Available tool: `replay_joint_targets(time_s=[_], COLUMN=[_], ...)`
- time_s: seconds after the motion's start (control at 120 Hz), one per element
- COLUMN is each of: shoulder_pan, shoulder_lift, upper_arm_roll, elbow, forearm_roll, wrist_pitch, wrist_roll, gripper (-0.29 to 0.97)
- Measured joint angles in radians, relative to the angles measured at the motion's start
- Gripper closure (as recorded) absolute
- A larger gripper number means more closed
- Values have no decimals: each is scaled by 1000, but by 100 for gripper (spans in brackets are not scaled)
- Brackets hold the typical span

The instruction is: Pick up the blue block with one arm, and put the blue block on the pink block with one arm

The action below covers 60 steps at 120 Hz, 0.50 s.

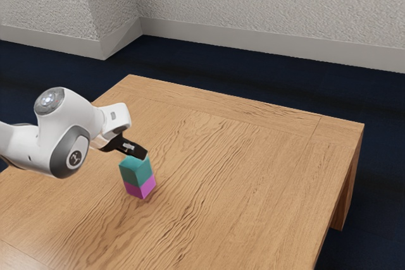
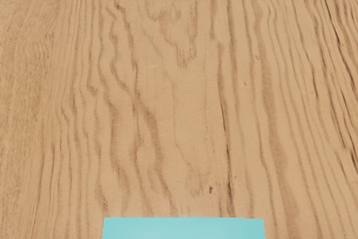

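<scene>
The blue block (image 1: 135,169) is a teal cube resting squarely on top of the pink block (image 1: 140,188), and the two form a small stack on the wooden table (image 1: 240,175). My black gripper (image 1: 134,152) hangs right at the blue block's upper back edge, reaching in from the exterior view's left. In the wrist view the blue block (image 2: 183,228) appears as a teal strip just under my hand, with bare wood grain beyond it. The pink block's top is covered by the blue one.
The white and grey arm (image 1: 60,134) comes in low over the table's left part. The tabletop ends at a far edge (image 1: 221,96) and a right edge (image 1: 345,175), with dark carpet (image 1: 266,74) around it.
</scene>
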Motion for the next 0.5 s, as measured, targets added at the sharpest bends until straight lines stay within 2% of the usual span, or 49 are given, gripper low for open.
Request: replay_joint_targets(time_s=[0.058,0.092,0.2,0.333,0.408,0.5], shoulder_pan=[5,7,28,122,141,141], shoulder_lift=[-12,-16,-20,6,36,53], upper_arm_roll=[1,2,21,47,54,57], elbow=[53,146,465,799,884,908], forearm_roll=[3,2,-2,-33,-39,-44], wrist_pitch=[-28,-95,-417,-849,-1037,-1190], wrist_roll=[5,8,9,9,10,11], gripper=[9,8,6,4,4,3])
